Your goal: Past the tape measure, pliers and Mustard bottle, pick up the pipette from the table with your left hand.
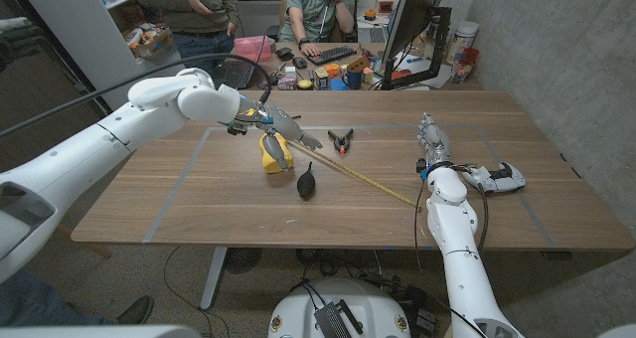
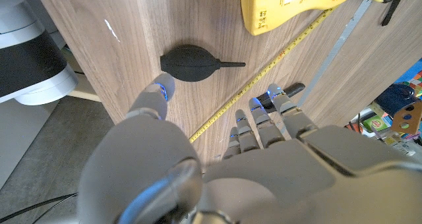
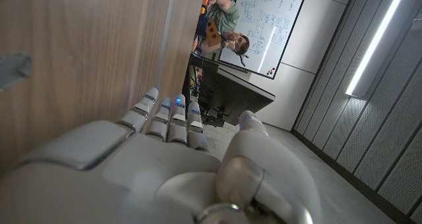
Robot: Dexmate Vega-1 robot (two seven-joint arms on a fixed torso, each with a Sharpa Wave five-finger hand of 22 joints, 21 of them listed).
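The pipette [image 1: 306, 182], a black rubber bulb with a thin tip, lies on the wooden table near its middle. My left hand [image 1: 278, 127] hovers above the yellow Mustard bottle [image 1: 273, 155], which lies on its side. The hand's fingers are apart and hold nothing. In the left wrist view the pipette [image 2: 194, 64] lies just beyond the thumb and fingers of my left hand [image 2: 217, 165], beside the drawn-out yellow tape [image 2: 264, 79] and the Mustard bottle [image 2: 290, 6]. The pliers [image 1: 341, 139] lie behind the tape [image 1: 368, 177]. My right hand [image 1: 433, 142] stands at the table's right, fingers straight.
A white and grey tool [image 1: 502, 177] lies beside my right forearm. Behind the table's far edge stand a cluttered desk with a keyboard [image 1: 333, 54] and a monitor [image 1: 409, 20]; two people are there. In the right wrist view my right hand [image 3: 165, 165] stands against the tabletop.
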